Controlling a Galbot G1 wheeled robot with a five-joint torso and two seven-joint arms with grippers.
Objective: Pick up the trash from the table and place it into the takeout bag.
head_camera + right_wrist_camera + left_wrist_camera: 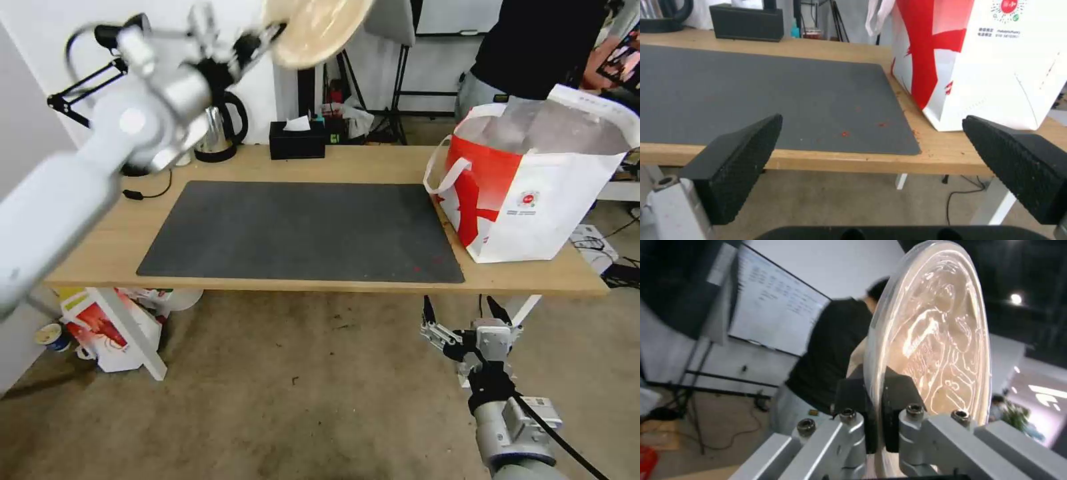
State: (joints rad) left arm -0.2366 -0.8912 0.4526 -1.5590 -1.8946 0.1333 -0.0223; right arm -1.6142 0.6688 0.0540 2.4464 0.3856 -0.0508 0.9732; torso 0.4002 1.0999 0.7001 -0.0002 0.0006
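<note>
Table mat bare; left end effector grips beige bowl, cropped.

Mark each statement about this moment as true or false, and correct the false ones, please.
1. The left gripper holds the shallow beige bowl by its rim. True.
2. The beige bowl rests on the dark grey mat. False: it is held high above the light-wood table.
3. The right gripper is open, below the table's front edge. True.
4. The red-and-white takeout bag lies flat on the floor. False: it stands upright on the table's right end.
5. The steel kettle is inside the bag. False: it stands at the table's back-left.
</note>
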